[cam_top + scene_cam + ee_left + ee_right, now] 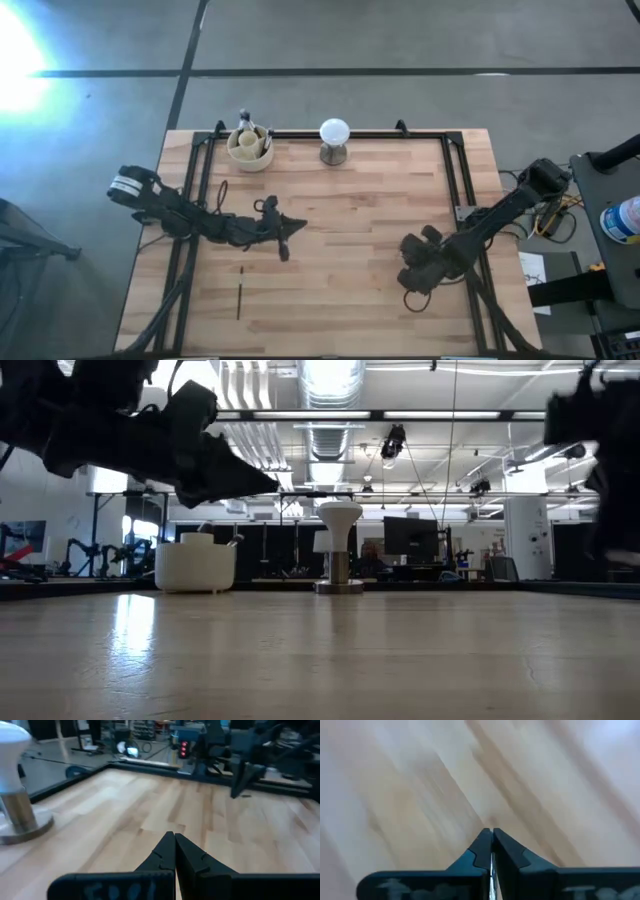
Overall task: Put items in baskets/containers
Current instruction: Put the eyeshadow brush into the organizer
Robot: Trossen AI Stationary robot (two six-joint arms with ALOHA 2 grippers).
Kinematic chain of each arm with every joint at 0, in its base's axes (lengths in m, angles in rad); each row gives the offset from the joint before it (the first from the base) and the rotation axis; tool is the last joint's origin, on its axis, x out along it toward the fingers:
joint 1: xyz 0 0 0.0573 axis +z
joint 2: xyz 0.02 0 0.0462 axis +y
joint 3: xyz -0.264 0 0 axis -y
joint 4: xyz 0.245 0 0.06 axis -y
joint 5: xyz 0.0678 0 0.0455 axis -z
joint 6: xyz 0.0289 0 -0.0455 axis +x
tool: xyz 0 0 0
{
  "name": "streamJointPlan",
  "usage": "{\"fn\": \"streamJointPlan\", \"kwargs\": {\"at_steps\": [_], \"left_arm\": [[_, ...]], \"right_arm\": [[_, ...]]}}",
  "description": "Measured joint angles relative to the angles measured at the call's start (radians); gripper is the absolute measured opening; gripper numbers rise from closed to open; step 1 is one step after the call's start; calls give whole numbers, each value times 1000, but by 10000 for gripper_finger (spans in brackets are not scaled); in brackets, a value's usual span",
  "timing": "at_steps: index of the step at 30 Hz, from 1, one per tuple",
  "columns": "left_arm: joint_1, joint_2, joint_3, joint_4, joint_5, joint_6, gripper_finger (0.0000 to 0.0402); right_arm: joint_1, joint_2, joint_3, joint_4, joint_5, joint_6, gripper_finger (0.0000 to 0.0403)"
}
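Wooden planks make up the desk [360,230], framed by dark rails, with a bright workshop behind it in the low view. Over the middle-left of the desk hangs the left tool [296,227], its fingers pressed together with nothing between them, as the left wrist view shows. One loose brush lies on the boards nearer the front edge than this tool, apart from it. Well away, at the far rail, stands the cream cup [249,148] with several brushes [266,136] upright in it; beside it sits the white ball on its metallic stand [334,141]. The right tool [414,275] moves fast, low over the front right, fingers likewise closed and empty. No readable writing shows.
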Motion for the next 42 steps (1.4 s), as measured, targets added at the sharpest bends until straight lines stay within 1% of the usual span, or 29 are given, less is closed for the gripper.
{"fn": "streamJointPlan", "kwargs": {"at_steps": [2,4,6,8,9,11,13,15,17,18,22,26,31,33,36,42], "left_arm": [[1,0,25,-20,-6,-3,4],[0,0,50,-32,-6,0,16],[0,0,70,-29,-4,1,38],[0,4,85,-4,-3,-3,61],[0,14,92,29,8,-2,72],[0,45,95,127,84,42,88],[0,96,98,255,199,101,98],[-1,145,106,363,284,148,103],[0,179,126,418,300,162,103],[1,190,136,416,301,165,103],[2,222,182,406,309,169,103],[2,216,219,390,311,187,103],[2,215,261,379,314,188,103],[2,215,275,348,322,188,103],[5,215,301,294,339,195,103],[5,216,324,271,355,218,102]], "right_arm": [[-13,-40,6,55,83,-90,9],[-33,-80,6,152,170,-218,9],[-59,-114,-3,309,244,-385,9],[-91,-134,-19,497,272,-584,9],[-109,-139,-26,603,274,-686,9],[-146,-143,-41,824,265,-880,8],[-189,-139,-62,1054,202,-1045,8],[-230,-121,-80,1243,109,-1141,8],[-266,-95,-89,1368,22,-1188,8],[-282,-78,-89,1417,-7,-1202,8],[-317,-9,-88,1524,-49,-1230,8],[-328,45,-71,1554,-81,-1236,8],[-332,86,-37,1561,-84,-1254,8],[-332,100,-20,1568,-84,-1260,8],[-331,115,-6,1565,-84,-1263,8],[-331,113,-3,1575,-84,-1263,8]]}}
